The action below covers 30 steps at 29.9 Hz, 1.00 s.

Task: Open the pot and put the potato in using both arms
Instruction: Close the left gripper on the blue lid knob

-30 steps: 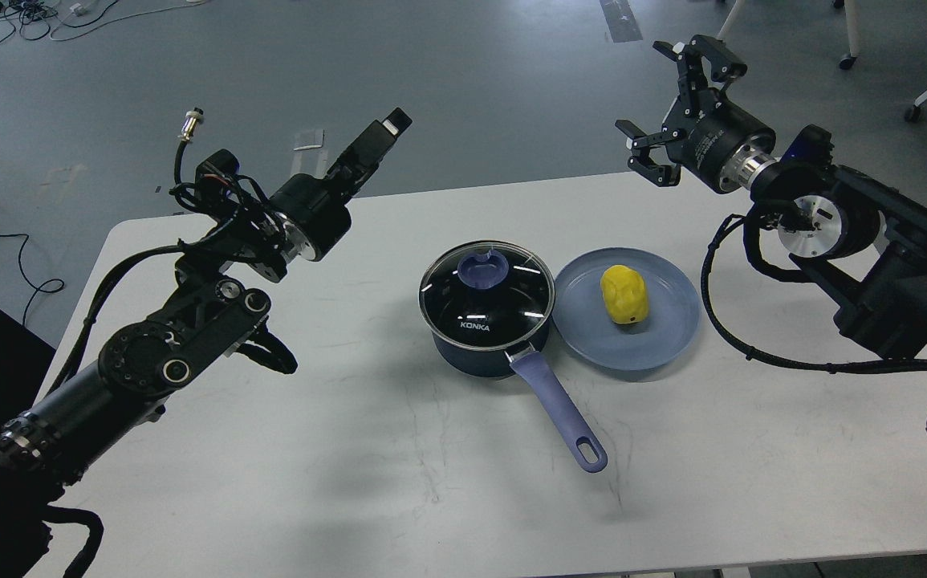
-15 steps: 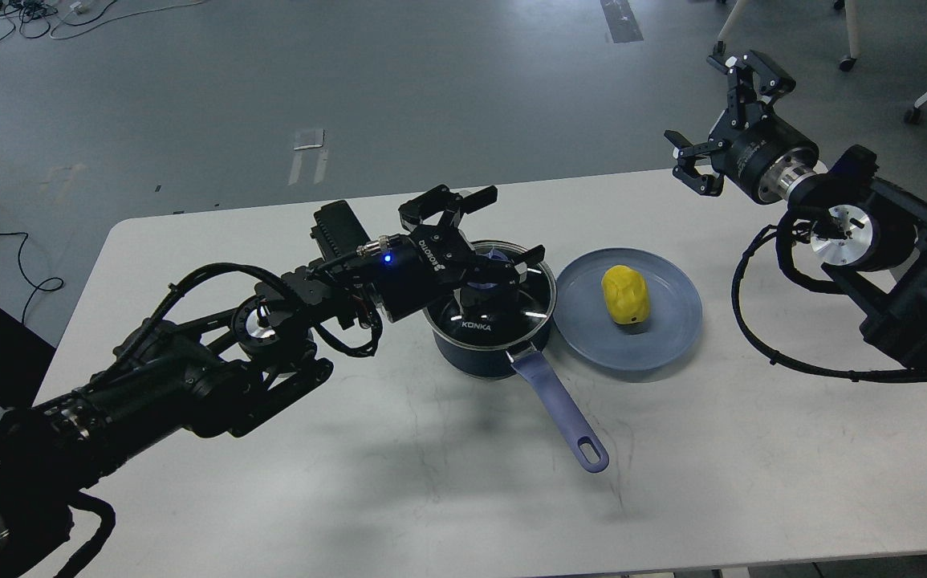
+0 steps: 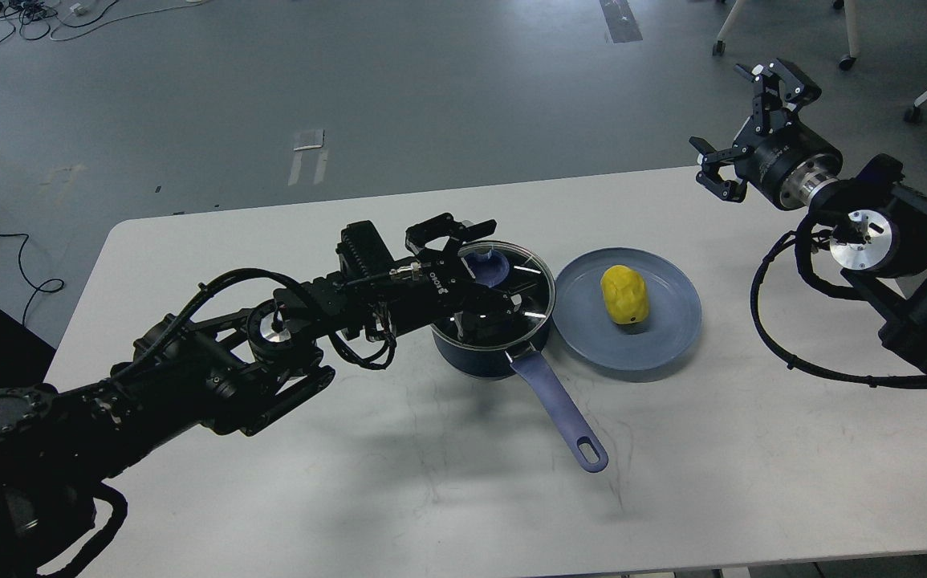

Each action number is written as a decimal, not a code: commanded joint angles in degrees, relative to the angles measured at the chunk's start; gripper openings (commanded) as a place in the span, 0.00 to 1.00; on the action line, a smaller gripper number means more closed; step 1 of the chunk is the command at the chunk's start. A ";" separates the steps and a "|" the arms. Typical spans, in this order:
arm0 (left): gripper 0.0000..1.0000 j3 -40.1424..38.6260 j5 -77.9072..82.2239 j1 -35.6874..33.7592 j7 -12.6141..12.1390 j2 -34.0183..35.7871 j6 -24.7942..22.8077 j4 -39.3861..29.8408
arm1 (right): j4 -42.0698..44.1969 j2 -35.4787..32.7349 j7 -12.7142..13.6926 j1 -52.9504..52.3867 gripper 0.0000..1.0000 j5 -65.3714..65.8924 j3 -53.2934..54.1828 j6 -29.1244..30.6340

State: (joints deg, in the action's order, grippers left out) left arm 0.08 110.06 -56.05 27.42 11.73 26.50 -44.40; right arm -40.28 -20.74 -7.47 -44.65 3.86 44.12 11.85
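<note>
The pot [image 3: 495, 337] sits near the middle of the table [image 3: 367, 498], its glass lid [image 3: 511, 282] on and its long handle [image 3: 558, 409] pointing toward the near edge. Just to its right, touching or nearly so, a flat plate [image 3: 656, 353] carries the potato [image 3: 623, 295]. The left gripper [image 3: 479, 273] reaches over the lid with its fingers spread apart on either side of the blue knob [image 3: 485, 266], one finger behind the knob and one in front; nothing is clamped. The right gripper [image 3: 740, 128] hangs in the air past the far right edge of the table, fingers open and empty, well apart from the potato.

The step in hand looks like taking hold of the lid knob. To do it well, the left gripper should centre on the knob, settle low enough for the fingers to catch under its widest part, and close squarely so the lid lifts level rather than tipping against the rim. Lifting straight up before moving sideways would keep the pot from being dragged toward the plate.

The left gripper covers a small part of the knob's edge, so whether a finger already touches it cannot be told. The near fingertip blends into the dark lid. The inside of the pot is hard to read through the reflections on the glass.
</note>
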 commanded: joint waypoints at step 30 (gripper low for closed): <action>0.88 2.38 -5.20 0.50 0.18 -0.13 -3.21 4.06 | -0.24 0.00 -0.53 1.67 1.00 0.09 -0.35 -0.16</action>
State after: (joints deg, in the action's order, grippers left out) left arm 2.46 104.92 -55.55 27.64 11.58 23.34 -40.37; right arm -40.55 -20.74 -7.97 -43.14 3.96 43.77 11.68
